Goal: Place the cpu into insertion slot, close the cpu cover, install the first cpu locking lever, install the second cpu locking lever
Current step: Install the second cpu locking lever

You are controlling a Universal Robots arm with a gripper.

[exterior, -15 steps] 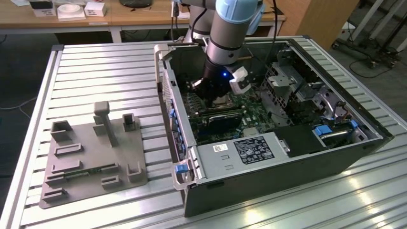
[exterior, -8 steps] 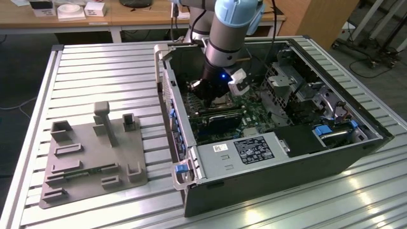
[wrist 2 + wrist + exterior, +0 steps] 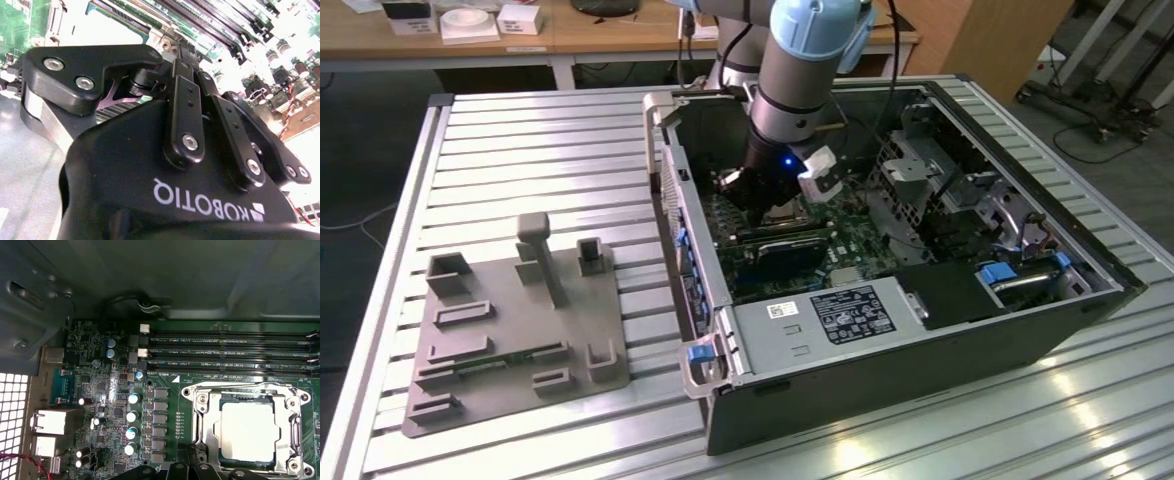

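In the first wrist view the cpu (image 3: 247, 432) lies flat in the insertion slot (image 3: 200, 400), its dull silver top facing up. The cpu cover (image 3: 292, 427) sits down around it as a silver frame. A thin metal lever (image 3: 235, 386) runs along the slot's edge on the memory-slot side. My gripper (image 3: 192, 460) hangs at the slot's corner opposite that side, shut with nothing between its fingers. In the exterior view the gripper (image 3: 767, 198) is down inside the open computer case, just above the insertion slot (image 3: 790, 217). The second wrist view shows the gripper (image 3: 165, 55) close up over the green board.
Long black memory slots (image 3: 230, 352) run beside the socket. Capacitors (image 3: 132, 415) and rear ports (image 3: 50, 420) stand on the other side. The case wall (image 3: 670, 180) rises close to the arm. A white-labelled silver-grey box (image 3: 847, 310) and a grey fixture plate (image 3: 520, 330) lie nearer the exterior view's front.
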